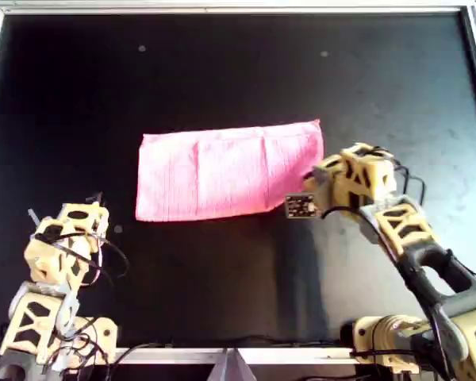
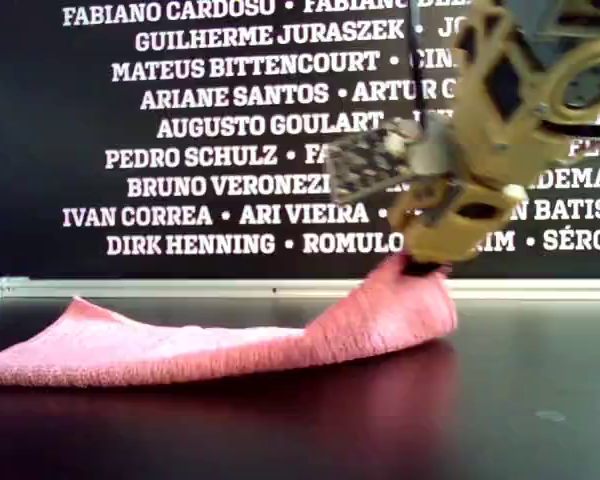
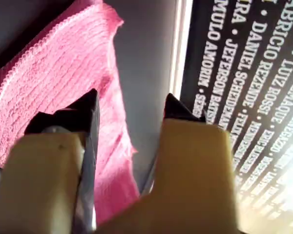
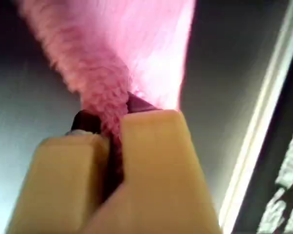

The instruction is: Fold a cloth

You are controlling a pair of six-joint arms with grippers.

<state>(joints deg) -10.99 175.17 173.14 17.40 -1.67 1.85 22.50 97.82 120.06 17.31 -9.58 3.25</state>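
One gripper pinches the cloth's lifted edge.

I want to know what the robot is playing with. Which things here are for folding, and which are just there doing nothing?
For the folding:
- the pink cloth
- the right claw, pinching one end of the cloth
- the left claw, open and holding nothing

Just there:
- the black table
- the wall of names behind it
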